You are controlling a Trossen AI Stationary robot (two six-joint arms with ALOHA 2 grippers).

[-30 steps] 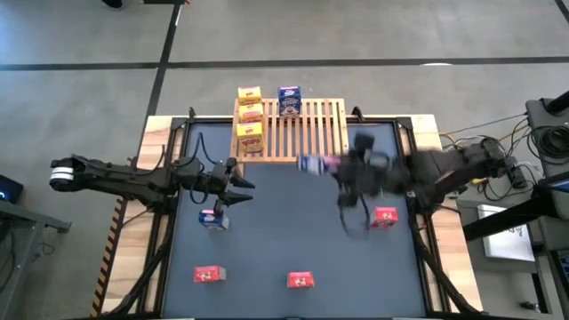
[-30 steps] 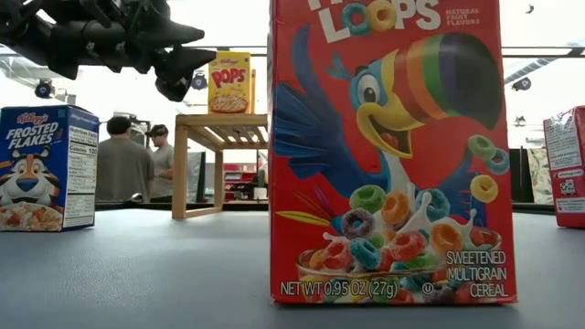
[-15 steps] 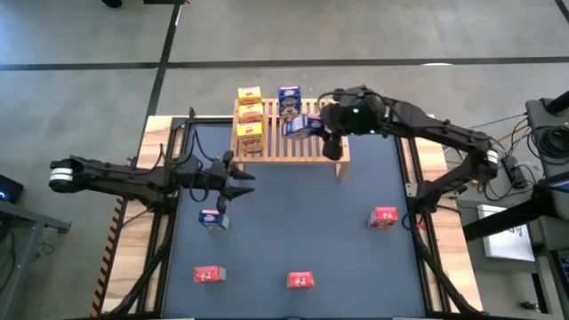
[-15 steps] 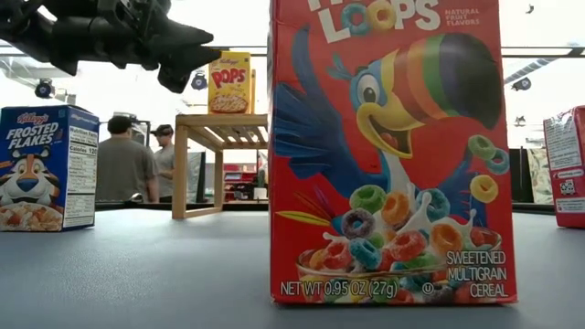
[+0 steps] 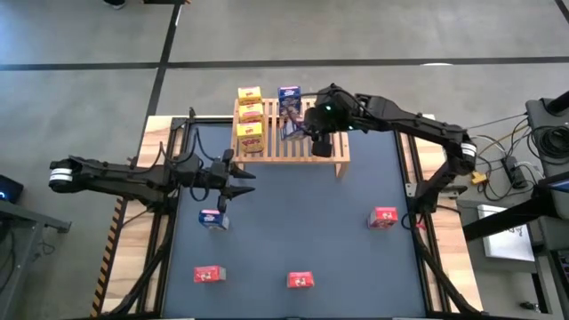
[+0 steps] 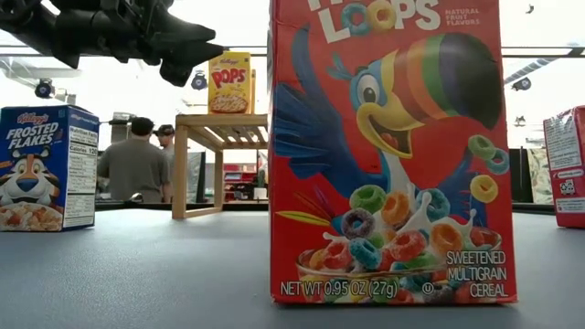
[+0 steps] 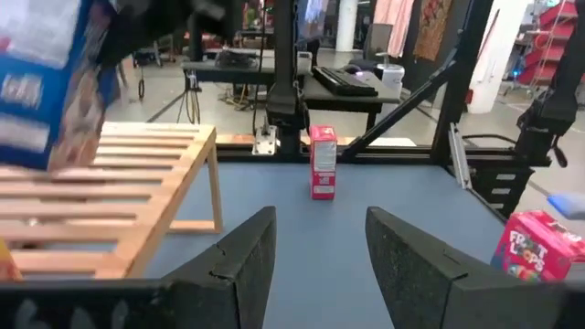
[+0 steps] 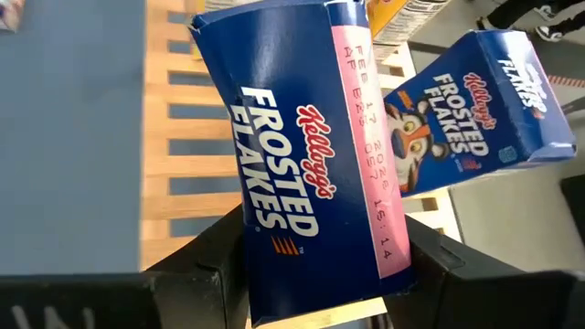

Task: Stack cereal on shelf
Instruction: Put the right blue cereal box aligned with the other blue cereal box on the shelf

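Observation:
The slatted wooden shelf stands at the table's far edge. On it are three yellow cereal boxes and one upright blue box. My right gripper is above the slats, shut on a second blue Frosted Flakes box, right beside the standing blue one. My left gripper hovers open over the table's left half, just beyond a third blue box that stands on the tabletop. Three red boxes stand on the table. My right gripper pinches the blue box near one end between its two fingers, one on each opposite face. It reaches in from the table's right side. The box sticks out ahead of the fingers, tilted, over the shelf's slats. I cannot tell whether it touches them.
The shelf's right half shows bare slats under my right arm. In the low view a red Froot Loops box fills the foreground, and people stand in the room behind the table. The dark tabletop's middle holds nothing.
My right gripper has carried the blue box from above the table's right middle toward the far edge and leftward. It now holds it over the shelf beside the standing blue box. The left arm has stayed about where it was.

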